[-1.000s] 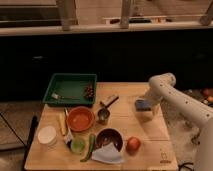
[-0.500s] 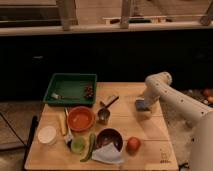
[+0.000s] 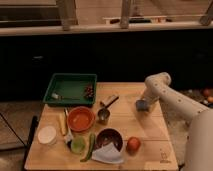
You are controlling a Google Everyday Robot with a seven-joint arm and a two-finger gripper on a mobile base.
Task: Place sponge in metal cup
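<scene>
Dim room. Dark wall behind the table (image 3: 135,127), with a pale ledge and slanted posts along the top of the view. Floor at left is grey and bare-looking.

Table: light wood, square-ish, its front edge near the bottom of the view.

White arm (image 3: 175,102) enters from lower right, where the view cuts it off, and bends down to the table's right side. Gripper (image 3: 143,104) sits low over the right part of the table, at the sponge (image 3: 142,105). Sponge is a small blue-grey block, on or just above the wood; cannot tell which. The jaws are partly open and closing; cannot tell whether they clamp the sponge.

Green tray (image 3: 70,89) at back left, with a small dark cluster in its right corner and a pale scrap at left; neither can be identified.

Orange bowl (image 3: 80,119) in front of the tray. Dark bowl (image 3: 109,138) nearer the front, a white cloth (image 3: 107,155) touching its front side.

White lid-like disc (image 3: 47,135) at front left. Red fruit (image 3: 133,144) just right of the dark bowl.

Cup (image 3: 103,116), metal, stands mid-table just right of the orange bowl, well apart from the sponge. A dark-handled utensil (image 3: 109,102) lies just behind it.

Green cup (image 3: 77,145) and a long green vegetable (image 3: 90,146) sit in front of the orange bowl.
</scene>
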